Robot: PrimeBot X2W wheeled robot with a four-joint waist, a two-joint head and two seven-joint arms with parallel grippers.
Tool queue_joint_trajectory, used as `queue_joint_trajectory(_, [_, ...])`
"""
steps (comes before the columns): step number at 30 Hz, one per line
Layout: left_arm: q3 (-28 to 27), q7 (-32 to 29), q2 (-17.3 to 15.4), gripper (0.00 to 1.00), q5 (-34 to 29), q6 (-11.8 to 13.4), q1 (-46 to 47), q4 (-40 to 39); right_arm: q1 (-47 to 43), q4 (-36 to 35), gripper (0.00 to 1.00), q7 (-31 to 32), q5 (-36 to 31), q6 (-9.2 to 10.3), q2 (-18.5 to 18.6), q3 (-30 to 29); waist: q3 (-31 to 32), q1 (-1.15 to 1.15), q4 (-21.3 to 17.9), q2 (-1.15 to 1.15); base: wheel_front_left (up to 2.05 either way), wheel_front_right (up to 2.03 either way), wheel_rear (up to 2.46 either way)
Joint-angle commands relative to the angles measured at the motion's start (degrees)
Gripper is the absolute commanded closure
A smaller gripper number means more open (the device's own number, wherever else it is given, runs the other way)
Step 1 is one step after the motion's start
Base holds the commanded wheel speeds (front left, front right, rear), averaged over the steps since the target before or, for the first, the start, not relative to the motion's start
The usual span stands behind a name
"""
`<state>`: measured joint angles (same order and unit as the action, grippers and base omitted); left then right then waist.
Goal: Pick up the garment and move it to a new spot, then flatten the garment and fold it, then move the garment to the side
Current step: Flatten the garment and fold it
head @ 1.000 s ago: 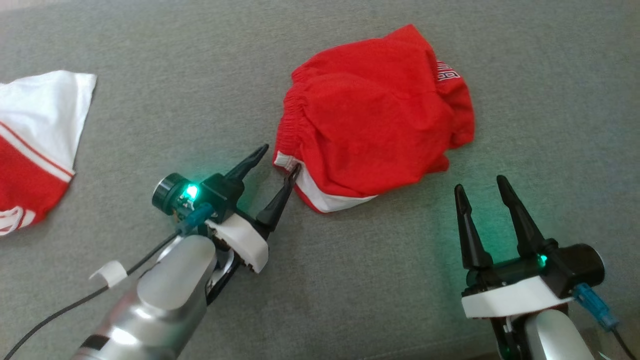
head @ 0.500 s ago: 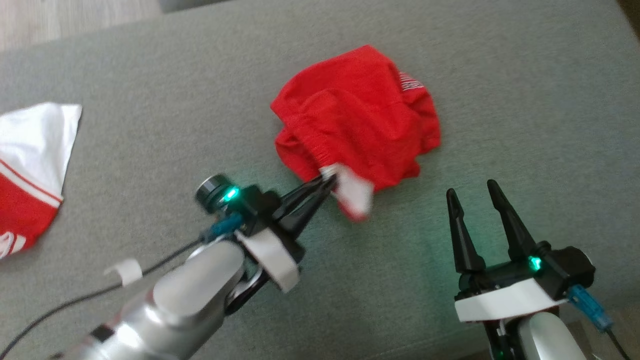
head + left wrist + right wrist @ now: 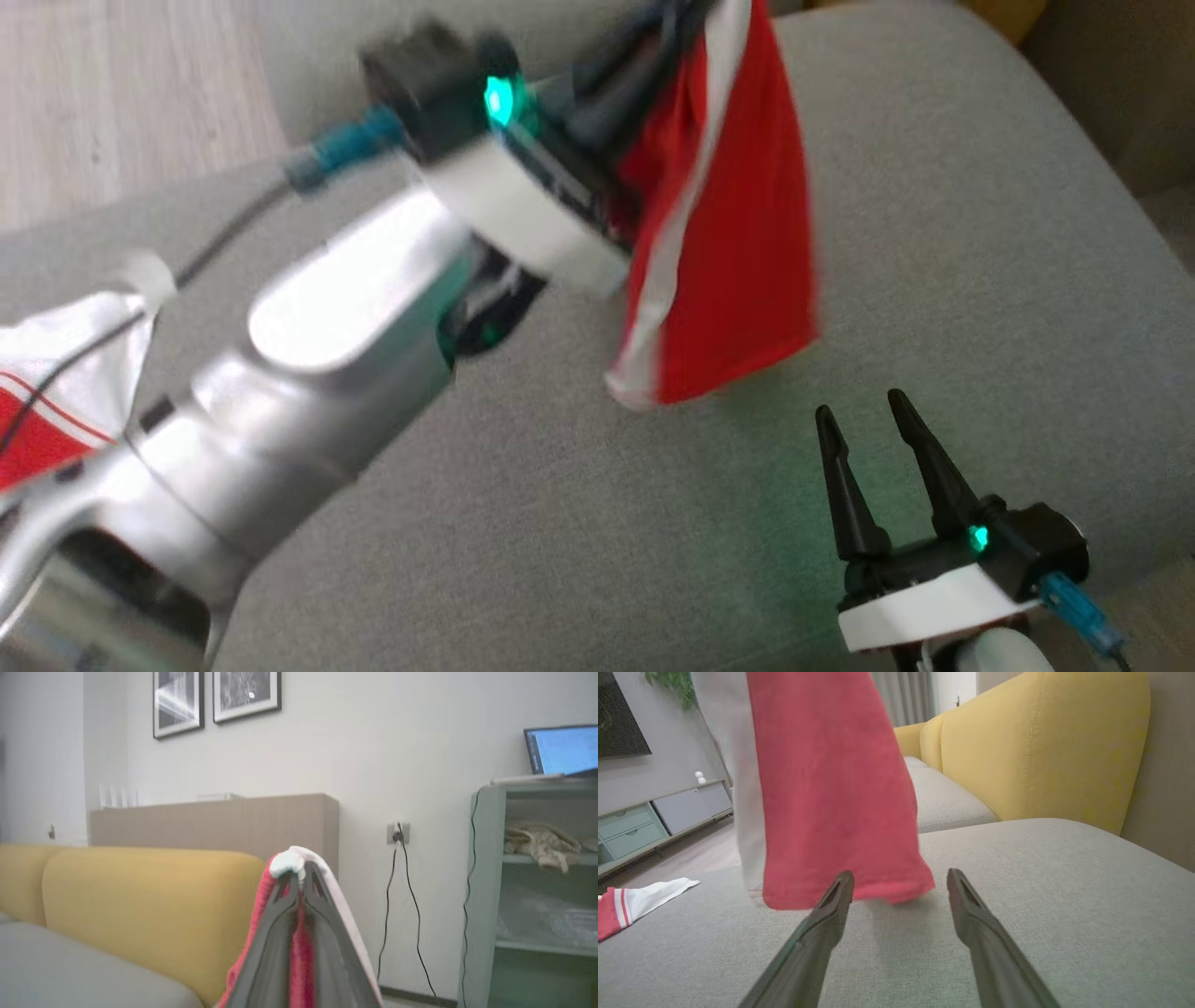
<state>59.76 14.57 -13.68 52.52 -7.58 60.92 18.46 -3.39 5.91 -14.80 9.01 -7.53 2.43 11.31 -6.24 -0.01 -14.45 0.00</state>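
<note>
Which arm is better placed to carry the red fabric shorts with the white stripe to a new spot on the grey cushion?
Left. The left gripper is shut on the white-trimmed edge of the red shorts, which hang above the grey cushion. The right gripper sits open and empty, low beside them.

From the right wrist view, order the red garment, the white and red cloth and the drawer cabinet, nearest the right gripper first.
1. red garment, hanging just ahead of right gripper
2. white and red cloth, lying at left
3. drawer cabinet, far left
</note>
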Motion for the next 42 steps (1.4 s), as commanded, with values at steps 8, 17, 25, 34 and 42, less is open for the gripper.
queue_joint_trajectory(8, [-8.9,0.4,-0.9,1.0,4.9,0.1,-0.2,1.0,-0.9,-2.3,0.0,-0.2,-0.3,0.04,0.4,0.9,2.8,0.01,2.1,0.0,0.0,0.0,0.0])
queue_joint_trajectory(17, [-13.6,0.4,-6.9,1.0,5.3,1.7,-22.5,-0.3,0.4,-2.7,0.0,-0.2,0.8,0.04,0.4,-0.6,-1.8,0.01,7.2,0.0,0.0,0.0,0.0])
queue_joint_trajectory(25, [-24.5,0.4,-6.9,1.0,2.4,0.7,-37.3,-5.8,3.2,4.1,0.0,-0.2,7.5,0.04,0.4,1.8,-6.3,0.01,11.4,0.0,0.0,0.0,0.0])
queue_joint_trajectory(34, [-28.6,0.4,-4.4,1.0,-1.7,0.1,-39.6,-7.1,8.4,15.8,0.0,-0.2,6.8,0.04,0.4,6.5,-9.2,0.01,14.0,0.0,0.0,0.0,0.0])
queue_joint_trajectory(42, [-27.6,0.4,-4.1,1.0,-3.0,0.1,-38.8,-7.7,10.3,18.3,1.0,-0.2,5.9,0.04,0.6,8.4,-9.4,0.01,14.4,0.0,0.0,0.0,0.0])
